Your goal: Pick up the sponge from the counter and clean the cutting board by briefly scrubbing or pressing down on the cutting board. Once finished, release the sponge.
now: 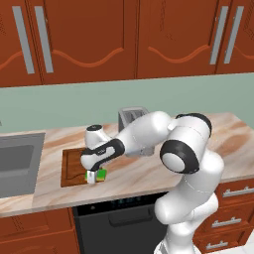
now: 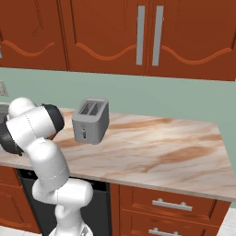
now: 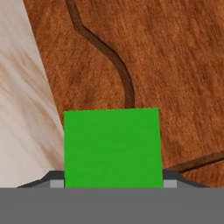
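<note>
Arm reaches left and down over the counter (image 1: 134, 171). Gripper (image 1: 93, 177) points down at the near right corner of the cutting board (image 1: 73, 166), fingers clamped on the sponge (image 1: 100, 174).

Left base view: sponge sits low between the fingers, green face toward the camera, at the board's near right edge, right where wood meets marble. Cannot tell whether it presses on the board or hangs just above it.

Hand view: sponge (image 3: 112, 148) shows as a green square held between the two fingertips (image 3: 56, 178), one at each side. Behind it the dark board (image 3: 166, 74) with its curved groove; pale counter (image 3: 22, 100) to the left.

Toaster (image 2: 91, 120) stands on the counter behind the arm, toward the wall, well apart from the board. Sink (image 1: 17, 161) to the far left of the board. Red-brown cabinets (image 1: 124, 34) above.
</note>
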